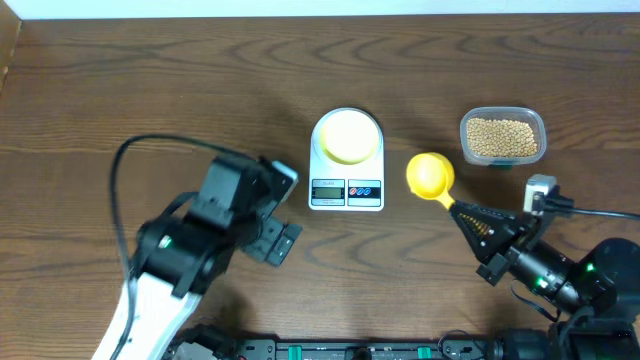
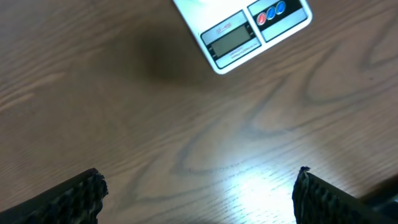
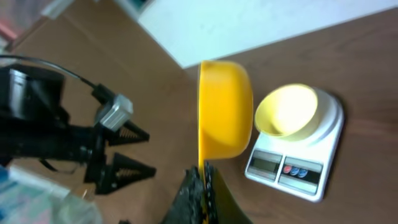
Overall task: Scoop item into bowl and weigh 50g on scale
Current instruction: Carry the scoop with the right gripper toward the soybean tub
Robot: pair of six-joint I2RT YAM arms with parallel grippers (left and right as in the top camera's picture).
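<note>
Overhead view: flat white plastic scale (image 1: 346,160) at counter centre, display toward the near edge, carrying a round pale-yellow bowl (image 1: 348,135). Small tan beans (image 1: 502,137) fill a clear rounded tub (image 1: 541,122) toward the right edge. Right end effector (image 1: 468,214) grips a glossy yellow scoop (image 1: 430,175), handle slanting toward the near-right corner. Left end effector (image 1: 293,210) spread wide, empty.

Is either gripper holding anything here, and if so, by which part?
The right gripper holds the yellow scoop by its handle, jaws shut on it. The left gripper is open and holds nothing.
</note>
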